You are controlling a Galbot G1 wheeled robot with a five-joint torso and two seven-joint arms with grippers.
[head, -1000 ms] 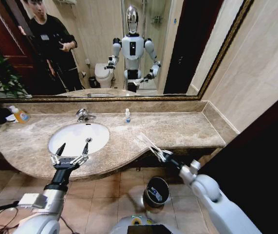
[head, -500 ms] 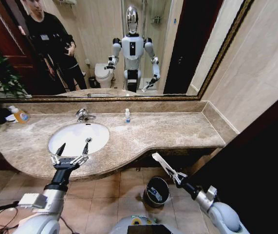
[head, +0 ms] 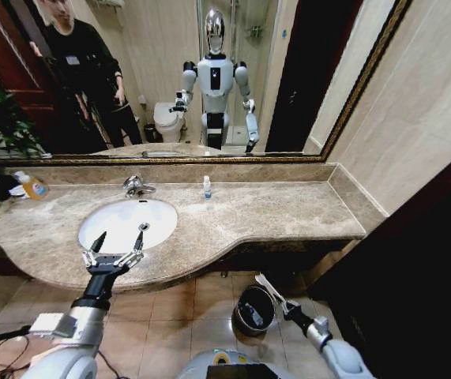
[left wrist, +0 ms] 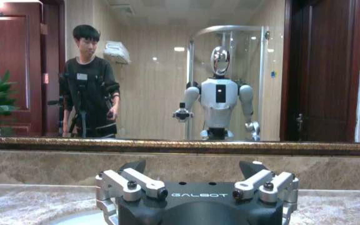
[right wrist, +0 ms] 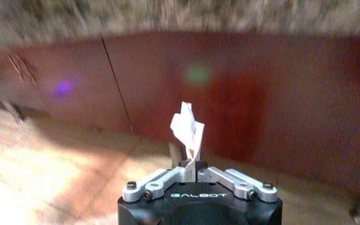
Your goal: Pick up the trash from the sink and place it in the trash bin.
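My right gripper (head: 282,303) hangs low over the floor, just right of the black trash bin (head: 239,305). It is shut on a long white piece of trash (head: 265,285) that sticks up and leans toward the bin's rim. In the right wrist view the same trash (right wrist: 188,127) stands up from between the shut fingers of that gripper (right wrist: 190,165). The white oval sink (head: 122,221) lies in the marble counter. My left gripper (head: 115,246) hovers open over the sink's front rim with nothing in it, and the left wrist view shows its spread fingers (left wrist: 130,182).
A chrome faucet (head: 136,186) stands behind the basin, a small clear bottle (head: 207,187) to its right, an orange soap bottle (head: 32,186) and a plant at the far left. The dark red cabinet front (right wrist: 249,93) rises beyond the right gripper. A mirror spans the back wall.
My right arm has dropped from the counter's front edge to floor level beside the bin, carrying the white trash along. The left arm has stayed still.
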